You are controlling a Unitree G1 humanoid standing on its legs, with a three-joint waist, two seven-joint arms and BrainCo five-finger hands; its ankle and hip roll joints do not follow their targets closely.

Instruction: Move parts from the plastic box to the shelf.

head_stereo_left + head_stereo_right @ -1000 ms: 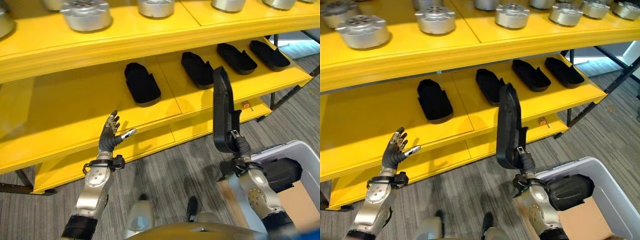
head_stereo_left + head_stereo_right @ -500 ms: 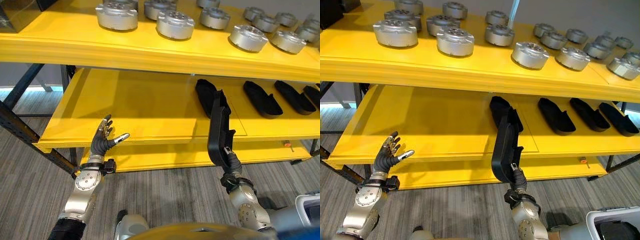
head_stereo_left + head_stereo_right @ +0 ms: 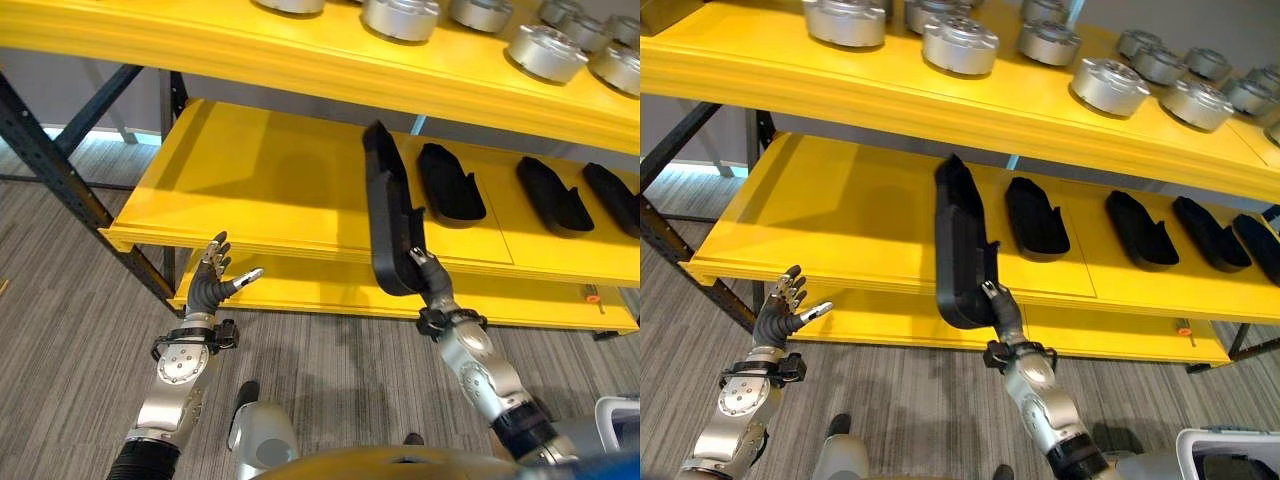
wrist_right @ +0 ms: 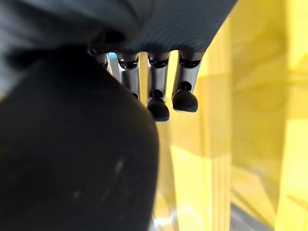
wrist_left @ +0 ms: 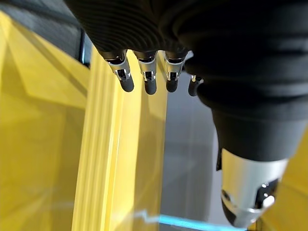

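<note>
- long black part [image 3: 962, 245] stands upright in front of the middle shelf [image 3: 840, 215], gripped at its bottom end by the right hand [image 3: 998, 305], fingers curled round it
- probably best to tip it flat onto the bare yellow left of the black parts already there [image 3: 1036, 215]; go slow
- left hand [image 3: 780, 318] idles low, fingers spread, holding nothing

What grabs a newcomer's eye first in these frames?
The long black part, held upright in the right hand in front of the middle yellow shelf. Then the row of matching black parts lying on that shelf to its right, and silver round parts on the shelf above. The left hand hovers open, lower left.
</note>
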